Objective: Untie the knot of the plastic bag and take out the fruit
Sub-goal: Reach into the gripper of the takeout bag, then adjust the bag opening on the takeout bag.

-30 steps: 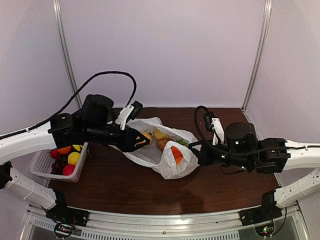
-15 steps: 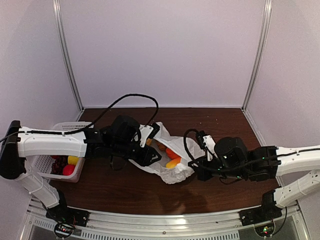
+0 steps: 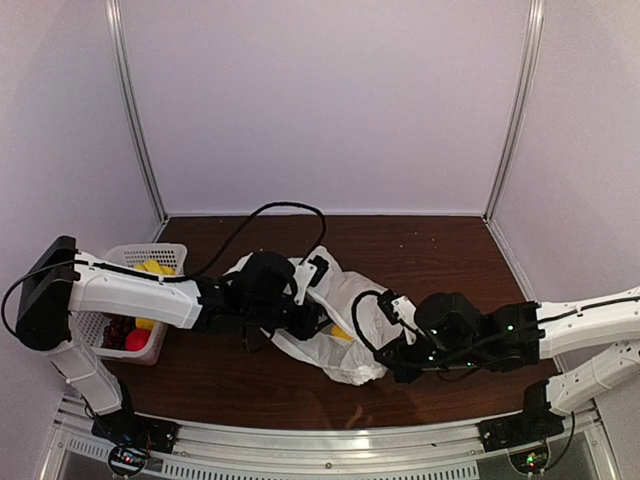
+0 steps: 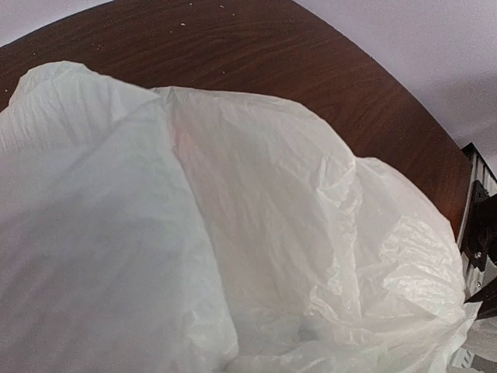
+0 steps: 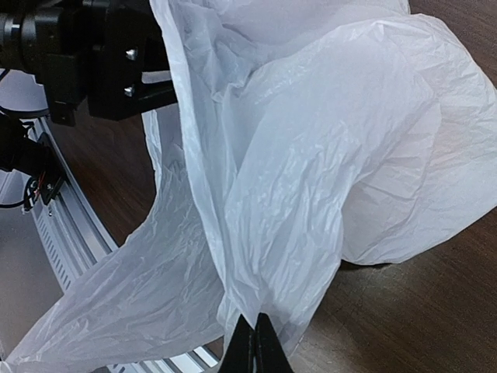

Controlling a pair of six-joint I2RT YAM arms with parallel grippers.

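Noting dark tabletop [image 3: 440, 250], pale walls [image 3: 320, 100]. White basket [image 3: 150, 249], left of plastic bag [image 3: 352, 296], holds yellow fruit [image 3: 150, 268]; right fingers [image 5: 242, 353] pinch the bag; left fingers buried, cannot tell.

The plastic bag [image 3: 355, 300] is translucent white, the table [image 3: 450, 250] dark brown wood-grain — and the white slatted basket [image 3: 170, 252] shows yellow fruit [image 3: 152, 268], a red apple [image 3: 137, 340].

Dark wooden tabletop [image 3: 440, 240], enclosed left, right and far by pale lilac wall panels [image 3: 330, 100]; aluminium posts [image 3: 135, 110] stood at the far corners; a metal rail [image 3: 330, 452] edged the near side.
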